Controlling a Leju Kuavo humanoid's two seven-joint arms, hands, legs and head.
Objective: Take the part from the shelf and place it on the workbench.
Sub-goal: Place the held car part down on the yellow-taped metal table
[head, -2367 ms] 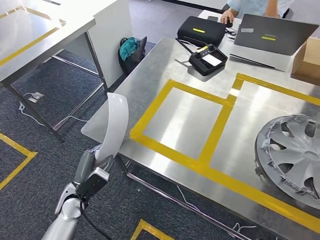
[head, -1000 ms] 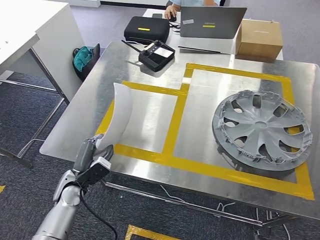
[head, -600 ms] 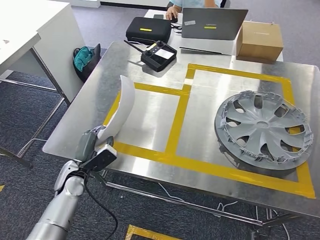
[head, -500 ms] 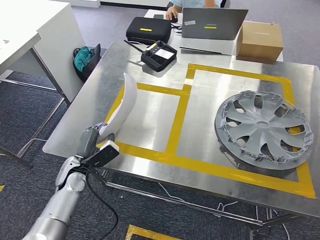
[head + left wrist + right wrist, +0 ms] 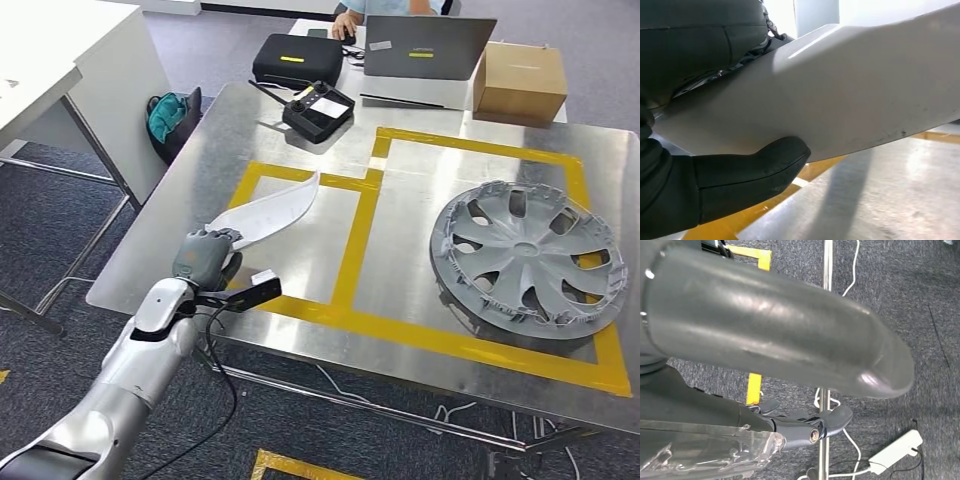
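Left hand (image 5: 205,257): grips the near end of the white curved plastic panel part (image 5: 266,214); in the left wrist view the thick grey thumb (image 5: 753,172) presses under the part (image 5: 851,95), darker fingers wrapped over the top.
Change, part: 0.5 s ago it stood nearly upright above the hand; now tipped over, lying almost flat, tip pointing toward the table's far side.
Change, arm: left arm has reached fwd, hand now over the near-left edge of the brushed steel workbench (image 5: 483,385) instead of short of it.
Change, camera: 2.4 s ago the whole scene sat skewed, so the robot turned to face the bench; since 1.0 s ago the view is steady.
Part position: over the left rectangle of yellow tape (image 5: 355,250); wrist view shows its shadow on the metal and a sliver of gap, so prob. just above the surface, not resting yet. Contact at the far tip: can't tell.
Task meaning: carry is over, placing step under way; judged nearly done, left to do = lower, let go, pull back.
Right hand (image 5: 806,427): hangs low by the carpet floor, nothing seen in it; fingers look loosely curled, open or closed can't tell.
Nearby: grey plastic wheel cover (image 5: 527,258) lies in the right taped zone, well apart from the part. Black handheld controller (image 5: 318,108) at far edge, a person's hand (image 5: 346,22) beyond it by a laptop.
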